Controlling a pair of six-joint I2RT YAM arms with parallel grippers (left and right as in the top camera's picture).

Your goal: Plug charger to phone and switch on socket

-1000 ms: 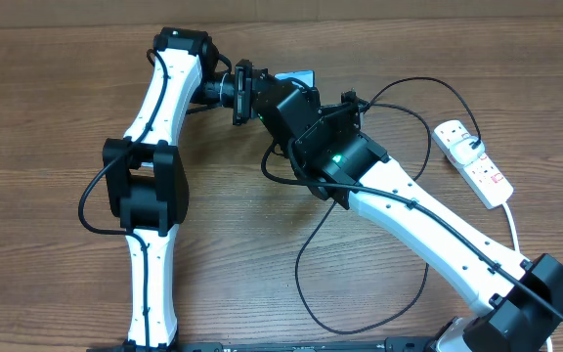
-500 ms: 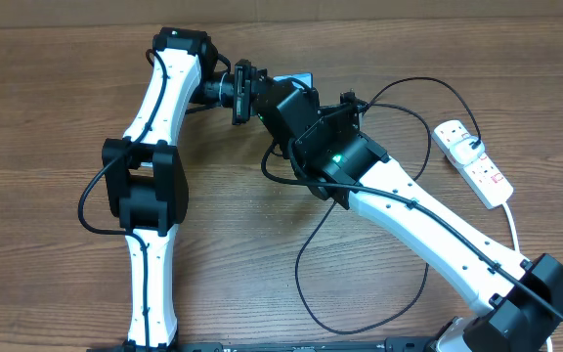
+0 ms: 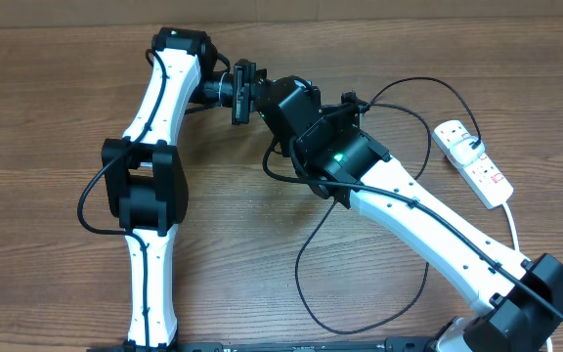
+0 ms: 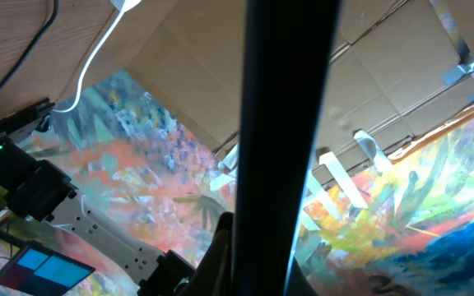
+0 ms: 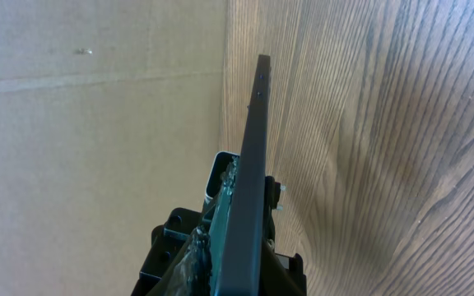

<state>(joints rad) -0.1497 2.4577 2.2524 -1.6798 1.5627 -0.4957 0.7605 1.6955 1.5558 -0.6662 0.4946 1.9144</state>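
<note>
Gone from the overhead view is the blue corner of the phone that showed half a second ago. The right gripper (image 3: 280,98) has not moved. It meets the left gripper (image 3: 244,93) near 12 o'clock, high above the wooden table (image 3: 47,196).

In the right wrist view the phone (image 5: 249,164) shows edge-on as a thin black slab, rising toward 12 o'clock from jaws closed on its lower end. In the left wrist view it is a broad dark bar with a cyan glow along its 3 o'clock edge. It runs down in front of the left wrist camera, but I cannot tell whether the left jaws clamp it.

The socket (image 3: 474,161) lies at 3 o'clock, well apart from both grippers. The charger (image 3: 297,269) cable loops loosely across the table from about 2 o'clock to 6 o'clock.
</note>
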